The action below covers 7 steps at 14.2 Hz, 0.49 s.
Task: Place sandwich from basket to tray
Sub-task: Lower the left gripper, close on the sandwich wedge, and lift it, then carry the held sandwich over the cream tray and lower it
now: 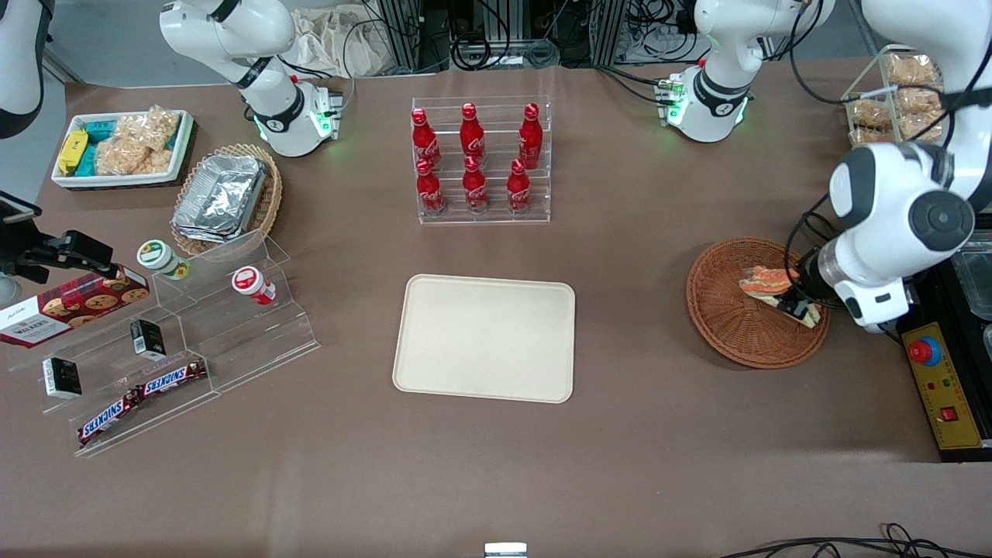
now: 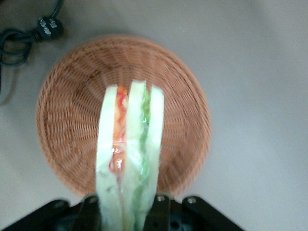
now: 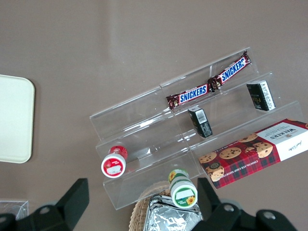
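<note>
The end effector [image 1: 789,301] hangs over the basket [image 1: 728,325], fingers [image 2: 160,208] clamped on either side of the sandwich [image 1: 763,279]. The wrist camera has the sandwich [image 2: 129,154] standing on edge between the two fingers, white bread outside, orange and green layers running down the middle, with the basket's [image 2: 62,120] woven floor spread out beneath it. Whether the wedge touches the weave or hangs just above it, I cannot tell.

The basket rim rings the end effector on all sides, low and shallow. Toward the parked arm's end from the end effector lies a stretch of bare brown bench [image 1: 635,325], then the tray [image 1: 486,339], flat and cream, nothing on it.

Farther from the front camera than that stretch stands the clear rack of red bottles [image 1: 480,159]. Close on the end effector's outer side sits a black control box with a red button [image 1: 939,387], right at the bench edge. A dark cable [image 2: 29,33] lies on the bench just outside the basket.
</note>
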{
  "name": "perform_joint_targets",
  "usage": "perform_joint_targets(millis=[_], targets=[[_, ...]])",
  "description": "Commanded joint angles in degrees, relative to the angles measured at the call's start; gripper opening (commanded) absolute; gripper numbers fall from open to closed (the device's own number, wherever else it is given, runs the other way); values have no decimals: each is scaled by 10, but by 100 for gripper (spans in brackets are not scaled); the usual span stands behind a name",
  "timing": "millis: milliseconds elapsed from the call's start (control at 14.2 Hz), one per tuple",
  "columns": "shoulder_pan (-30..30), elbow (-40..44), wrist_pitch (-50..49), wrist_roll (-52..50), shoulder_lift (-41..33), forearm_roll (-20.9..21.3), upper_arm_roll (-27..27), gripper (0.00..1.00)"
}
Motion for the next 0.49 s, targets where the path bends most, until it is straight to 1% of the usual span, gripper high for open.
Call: perform_joint_targets(millis=[0, 141, 282, 352, 423], targets=[[-13, 57, -41, 14, 18, 2, -87, 0], [-14, 75, -23, 45, 44, 5, -162, 0], [-19, 90, 20, 57, 81, 22, -220, 0], [-31, 87, 58, 78, 98, 51, -232, 0], [-48, 89, 99, 106, 125, 65, -234, 0]])
